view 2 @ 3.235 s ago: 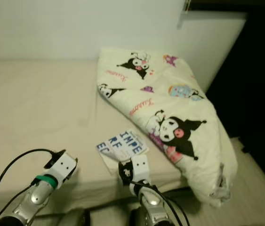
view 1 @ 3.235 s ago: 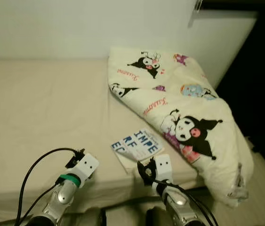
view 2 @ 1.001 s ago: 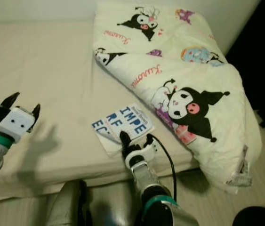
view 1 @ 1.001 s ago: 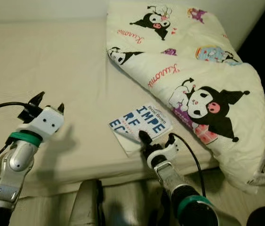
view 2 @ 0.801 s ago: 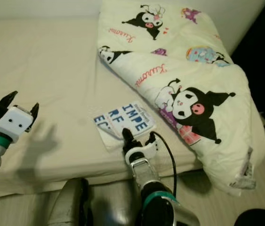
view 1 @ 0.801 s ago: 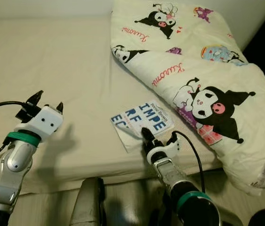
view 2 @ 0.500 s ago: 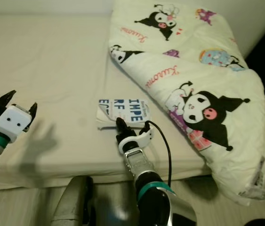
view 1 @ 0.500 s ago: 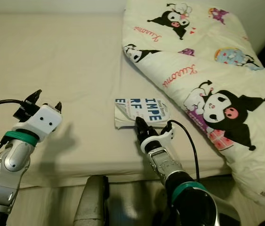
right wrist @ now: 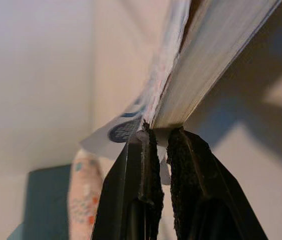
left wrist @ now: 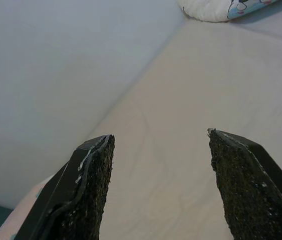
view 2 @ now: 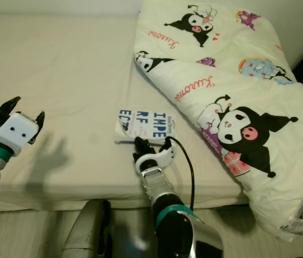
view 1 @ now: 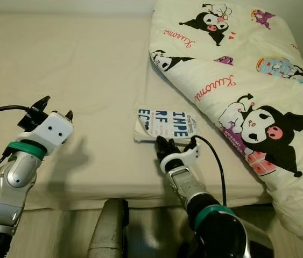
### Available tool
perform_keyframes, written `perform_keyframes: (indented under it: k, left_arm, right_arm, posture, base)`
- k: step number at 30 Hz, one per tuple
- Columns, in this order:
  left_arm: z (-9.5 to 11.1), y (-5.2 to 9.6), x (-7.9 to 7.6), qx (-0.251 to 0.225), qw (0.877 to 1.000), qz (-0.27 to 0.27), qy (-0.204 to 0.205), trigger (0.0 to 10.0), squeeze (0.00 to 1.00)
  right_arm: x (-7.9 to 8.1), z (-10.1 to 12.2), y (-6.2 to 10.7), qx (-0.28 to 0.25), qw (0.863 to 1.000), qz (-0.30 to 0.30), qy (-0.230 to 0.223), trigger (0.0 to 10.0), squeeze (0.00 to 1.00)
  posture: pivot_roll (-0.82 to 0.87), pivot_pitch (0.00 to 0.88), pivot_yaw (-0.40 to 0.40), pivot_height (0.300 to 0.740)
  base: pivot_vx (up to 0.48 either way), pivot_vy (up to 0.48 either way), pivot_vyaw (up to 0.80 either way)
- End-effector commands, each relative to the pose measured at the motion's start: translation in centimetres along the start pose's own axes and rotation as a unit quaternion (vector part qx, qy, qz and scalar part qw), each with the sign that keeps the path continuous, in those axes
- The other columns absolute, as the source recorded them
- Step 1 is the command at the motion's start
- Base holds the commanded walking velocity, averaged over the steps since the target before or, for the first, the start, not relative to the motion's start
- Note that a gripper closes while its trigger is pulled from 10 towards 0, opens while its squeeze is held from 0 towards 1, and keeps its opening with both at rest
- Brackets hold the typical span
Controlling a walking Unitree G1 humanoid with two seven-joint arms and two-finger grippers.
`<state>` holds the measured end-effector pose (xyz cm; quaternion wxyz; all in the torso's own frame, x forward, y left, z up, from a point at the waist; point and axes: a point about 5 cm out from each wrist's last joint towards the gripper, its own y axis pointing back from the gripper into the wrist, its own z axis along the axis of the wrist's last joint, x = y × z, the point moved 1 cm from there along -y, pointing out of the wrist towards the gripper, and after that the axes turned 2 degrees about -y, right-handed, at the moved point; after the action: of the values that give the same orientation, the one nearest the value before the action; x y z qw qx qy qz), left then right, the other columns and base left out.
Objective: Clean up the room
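Observation:
A paperback book (view 1: 167, 123) with blue letters on a white cover lies on the beige bed sheet (view 1: 76, 59), close to the front edge. My right gripper (view 1: 166, 144) sits at the book's near edge. In the right wrist view its fingers (right wrist: 151, 150) stand nearly together, tips against the page block (right wrist: 206, 65) and the curled cover. My left gripper (view 1: 56, 106) hovers open over bare sheet to the left, well away from the book; nothing lies between its fingers (left wrist: 88, 185).
A folded cream comforter (view 1: 237, 70) with cartoon prints covers the right side of the bed and hangs over its front edge, just right of the book. The mattress edge (view 1: 113, 191) runs below both grippers.
The whole view has shifted, so the camera moved. My right gripper stays at the book's near edge and the lifted cover corner now lies flatter. The left gripper remains open.

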<state>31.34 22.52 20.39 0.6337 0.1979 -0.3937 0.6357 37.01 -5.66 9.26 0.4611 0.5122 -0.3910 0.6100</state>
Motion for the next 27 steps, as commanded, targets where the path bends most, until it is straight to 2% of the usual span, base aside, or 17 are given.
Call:
perform_keyframes:
  k: [1,4,6,7,10,11,12,13,14,15,17,18,21,27]
  left_arm:
    - [-0.5,0.2,-0.8,0.008,1.000,-0.010,0.002,10.0,0.00]
    - [-0.5,0.3,-1.1,0.007,1.000,-0.014,0.006,10.0,0.00]
    - [-0.5,0.6,-2.1,0.006,1.000,-0.028,0.011,10.0,0.00]
    - [-0.5,0.6,-2.1,0.006,1.000,-0.028,0.011,10.0,0.00]
    - [-0.4,0.6,-3.1,0.005,0.999,-0.039,0.017,10.0,0.00]
    - [-0.4,0.6,-3.1,0.005,0.999,-0.039,0.017,10.0,0.00]
    - [-0.3,0.6,-3.3,0.004,0.999,-0.040,0.019,10.0,0.00]
    - [-0.2,0.6,-3.6,0.002,0.999,-0.043,0.021,10.0,0.00]
    - [-0.2,0.6,-3.6,0.002,0.999,-0.043,0.021,10.0,0.00]
    - [-0.2,0.6,-3.8,0.000,0.999,-0.047,0.021,10.0,0.00]
    - [-0.2,0.5,-4.1,-0.001,0.998,-0.054,0.022,10.0,0.00]
    - [-0.2,0.5,-4.1,-0.001,0.998,-0.054,0.022,10.0,0.00]
    - [-0.1,0.4,-4.4,-0.003,0.998,-0.057,0.025,10.0,0.00]
    - [0.0,0.0,-4.6,-0.008,0.998,-0.061,0.026,10.0,0.00]
  right_arm:
    - [1.6,-3.8,-0.3,0.036,0.998,0.038,-0.033,0.0,0.00]
    - [1.8,-3.5,-0.3,0.038,0.997,0.058,-0.027,0.0,0.00]
    - [0.9,-2.8,0.6,0.053,0.995,0.085,-0.008,0.0,0.00]
    - [0.9,-2.8,0.6,0.053,0.995,0.085,-0.008,0.0,0.00]
    - [-2.4,-1.5,3.1,0.086,0.993,0.075,0.026,0.0,0.00]
    - [-2.4,-1.5,3.1,0.086,0.993,0.075,0.026,0.0,0.00]
    - [-3.4,-1.0,4.2,0.099,0.992,0.068,0.036,0.4,0.00]
    - [-4.3,-0.4,5.3,0.113,0.991,0.067,0.040,7.3,0.00]
    - [-4.3,-0.4,5.3,0.113,0.991,0.067,0.040,7.3,0.00]
    - [-5.0,0.3,6.5,0.120,0.989,0.067,0.047,10.0,0.00]
    - [-6.1,1.9,8.7,0.123,0.988,0.062,0.069,10.0,0.00]
    - [-6.1,1.9,8.7,0.123,0.988,0.062,0.069,10.0,0.00]
    - [-7.3,3.2,10.1,0.098,0.991,0.027,0.087,10.0,0.00]
    - [-7.2,2.5,9.2,0.075,0.993,0.008,0.089,10.0,0.00]
  posture:
    - [0.38,0.141,0.059,0.586]
    - [0.36,0.131,0.059,0.586]
    - [0.33,0.127,0.054,0.586]
    - [0.33,0.127,0.054,0.586]
    - [0.32,0.127,0.051,0.586]
    - [0.32,0.127,0.051,0.586]
    - [0.31,0.131,0.051,0.586]
    - [0.31,0.131,0.051,0.586]
    - [0.31,0.131,0.051,0.586]
    - [0.29,0.138,0.053,0.586]
    - [0.27,0.143,0.059,0.586]
    - [0.27,0.143,0.059,0.586]
    - [0.27,0.143,0.062,0.586]
    - [0.26,0.144,0.074,0.586]
  base:
    - [0.000,0.000,0.00]
    - [0.000,0.000,0.00]
    - [0.000,0.000,0.00]
    - [0.000,0.000,0.00]
    - [0.000,0.000,0.00]
    - [0.000,0.000,0.00]
    - [0.000,0.000,0.00]
    - [0.000,0.000,0.00]
    - [0.000,0.000,0.00]
    - [0.000,0.000,0.00]
    - [0.000,0.000,0.00]
    - [0.000,0.000,0.00]
    - [0.000,0.000,0.00]
    - [0.000,0.000,0.00]
